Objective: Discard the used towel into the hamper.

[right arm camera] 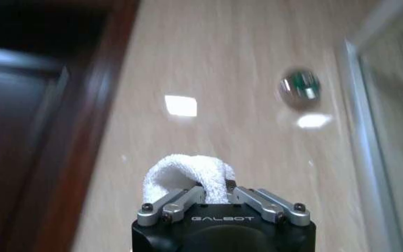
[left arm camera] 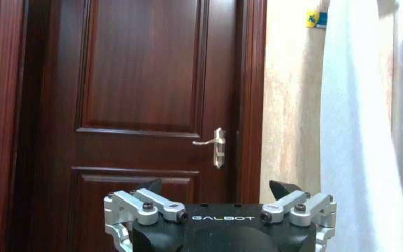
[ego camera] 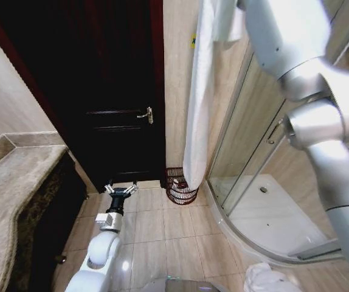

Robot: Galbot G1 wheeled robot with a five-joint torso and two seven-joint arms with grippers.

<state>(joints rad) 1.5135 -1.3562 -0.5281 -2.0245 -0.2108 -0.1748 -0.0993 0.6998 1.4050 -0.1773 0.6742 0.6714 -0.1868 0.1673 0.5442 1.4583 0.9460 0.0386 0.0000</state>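
Note:
A long white towel (ego camera: 199, 103) hangs straight down along the tiled wall, its lower end just above the hamper (ego camera: 180, 186), a small dark reddish-brown wicker basket on the floor by the door. In the right wrist view my right gripper (right arm camera: 215, 189) is shut on a fold of the towel (right arm camera: 186, 176), held high up near the wall. My left gripper (ego camera: 121, 190) is held level well above the floor tiles, left of the hamper, open and empty. The left wrist view shows it (left arm camera: 217, 186) facing the door, with the towel (left arm camera: 359, 131) hanging beside it.
A dark wooden door (ego camera: 110, 91) with a lever handle (ego camera: 146, 114) stands shut behind the hamper. A glass shower enclosure (ego camera: 266, 201) curves along the right. A stone counter (ego camera: 10, 201) runs along the left. A white crumpled cloth (ego camera: 262, 278) lies at the bottom right.

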